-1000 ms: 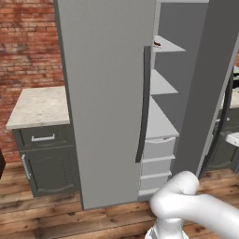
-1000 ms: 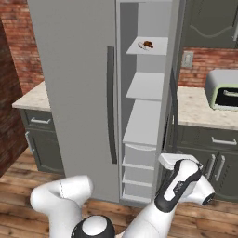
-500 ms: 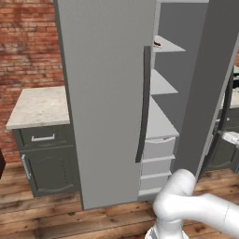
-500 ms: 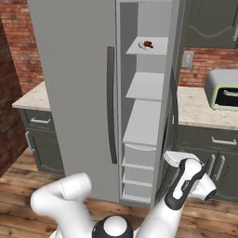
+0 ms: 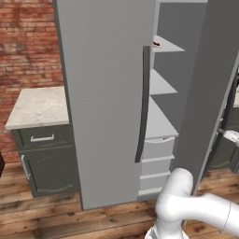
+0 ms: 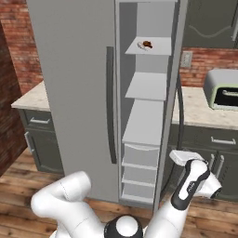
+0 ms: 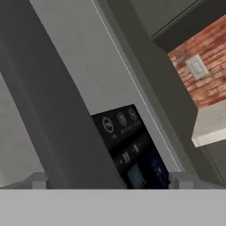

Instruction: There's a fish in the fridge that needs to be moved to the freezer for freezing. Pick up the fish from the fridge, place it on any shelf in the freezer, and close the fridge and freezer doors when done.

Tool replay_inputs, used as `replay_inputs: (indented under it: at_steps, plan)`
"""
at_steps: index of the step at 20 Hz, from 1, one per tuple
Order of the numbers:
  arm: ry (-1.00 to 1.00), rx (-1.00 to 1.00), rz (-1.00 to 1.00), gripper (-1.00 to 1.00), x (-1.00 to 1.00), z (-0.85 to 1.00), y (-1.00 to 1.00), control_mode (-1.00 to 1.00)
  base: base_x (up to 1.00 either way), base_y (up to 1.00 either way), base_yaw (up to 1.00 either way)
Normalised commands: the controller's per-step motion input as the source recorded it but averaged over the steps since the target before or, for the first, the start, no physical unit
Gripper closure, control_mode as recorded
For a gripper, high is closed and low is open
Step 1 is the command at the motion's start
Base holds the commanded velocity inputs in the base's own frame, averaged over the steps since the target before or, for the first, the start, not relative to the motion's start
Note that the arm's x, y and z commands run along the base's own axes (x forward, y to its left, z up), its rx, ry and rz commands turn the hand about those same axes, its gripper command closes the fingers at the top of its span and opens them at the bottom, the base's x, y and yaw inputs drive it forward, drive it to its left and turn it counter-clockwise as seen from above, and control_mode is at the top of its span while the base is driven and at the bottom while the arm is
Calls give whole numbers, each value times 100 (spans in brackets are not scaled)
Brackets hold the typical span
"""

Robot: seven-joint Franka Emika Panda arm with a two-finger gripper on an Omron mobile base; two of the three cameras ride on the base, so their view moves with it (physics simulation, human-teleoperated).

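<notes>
Against the brick wall: freezer (image 6: 146, 121), open, fish (image 6: 145, 45) lying on its top shelf. Fridge door (image 5: 105, 102), shut. Freezer door (image 7: 110, 92), ajar, dispenser panel (image 7: 132, 150) facing the hand. Gripper (image 7: 108, 180), spread wide, empty. Risk: a glancing push could slip off the door edge. Surroundings: marble counters (image 5: 37, 105), wood floor (image 5: 56, 219).

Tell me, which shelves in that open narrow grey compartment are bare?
The two lower solid pale grey shelves, between the top shelf and the grey drawers, look bare. The top shelf holds a small brownish item near its left wall; the rest is free.
</notes>
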Motion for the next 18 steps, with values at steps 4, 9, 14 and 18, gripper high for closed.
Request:
replay_inputs:
  at_steps: [4, 9, 14, 18]
  plan:
    - [0, 10, 17, -100, 31, -31, 57, -100, 0, 0, 0]
    - [0, 6, 14, -100, 14, -46, 97, -100, 0, 0, 0]
    - [0, 8, 6, -100, 38, -68, 100, -100, 0, 0, 0]
    - [0, 8, 0, -100, 73, -71, 100, -100, 0, 0, 0]
